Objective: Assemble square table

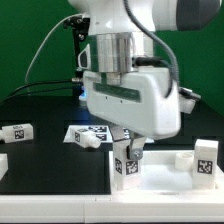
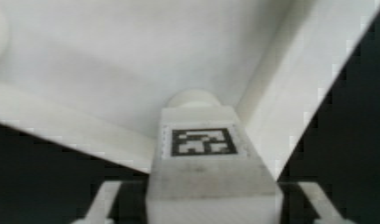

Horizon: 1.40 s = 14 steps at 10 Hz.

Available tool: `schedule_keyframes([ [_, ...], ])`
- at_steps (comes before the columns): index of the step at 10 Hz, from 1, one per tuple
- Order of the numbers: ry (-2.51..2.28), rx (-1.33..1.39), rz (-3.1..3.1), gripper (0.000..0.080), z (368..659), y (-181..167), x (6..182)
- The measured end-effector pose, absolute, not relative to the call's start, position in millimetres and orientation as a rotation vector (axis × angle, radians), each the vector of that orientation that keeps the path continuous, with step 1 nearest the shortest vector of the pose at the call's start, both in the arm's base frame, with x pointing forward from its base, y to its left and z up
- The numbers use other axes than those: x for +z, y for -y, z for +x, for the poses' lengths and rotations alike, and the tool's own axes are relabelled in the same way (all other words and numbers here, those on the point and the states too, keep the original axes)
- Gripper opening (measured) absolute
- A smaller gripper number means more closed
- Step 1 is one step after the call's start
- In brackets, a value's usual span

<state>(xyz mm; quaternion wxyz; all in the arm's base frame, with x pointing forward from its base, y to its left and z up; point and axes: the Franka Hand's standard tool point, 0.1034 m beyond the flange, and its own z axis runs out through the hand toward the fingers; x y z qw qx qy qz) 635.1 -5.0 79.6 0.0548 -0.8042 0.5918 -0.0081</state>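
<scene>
The white square tabletop lies at the front right, and its inner face fills the wrist view. One tagged white leg stands upright at its near-left corner, seen in the wrist view beside the thick edge. My gripper is straight above this leg with a finger on each side. In the wrist view my gripper has its jaws closed on the leg. A second leg stands on the tabletop's right side.
A loose leg lies on the black table at the exterior view's left. Another leg lies on the marker board behind the tabletop. A white piece shows at the left edge. Cables run behind the arm.
</scene>
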Motion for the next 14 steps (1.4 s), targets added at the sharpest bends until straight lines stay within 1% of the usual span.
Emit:
schedule_keyframes([
  [3, -2.314, 0.05, -1.929, 0.0284, 636.3, 1.8, 79.6],
  [5, -2.421, 0.057, -1.805, 0.0284, 634.5, 0.2, 76.2],
  [8, -2.438, 0.055, -1.783, 0.0287, 634.6, 0.3, 76.3],
  [9, -2.435, 0.055, -1.787, 0.0506, 634.6, 0.2, 76.4],
  [10, -2.402, 0.058, -1.825, 0.0506, 634.8, -2.0, 81.2],
  [11, -2.376, 0.06, -1.832, 0.0622, 634.9, -8.5, 94.9],
  [12, -2.355, 0.077, -1.836, 0.0641, 630.1, -16.8, 110.4],
  [13, -2.345, 0.094, -1.842, 0.0647, 627.2, -22.1, 118.0],
  [14, -2.349, 0.094, -1.844, 0.0647, 626.9, -20.6, 114.4],
])
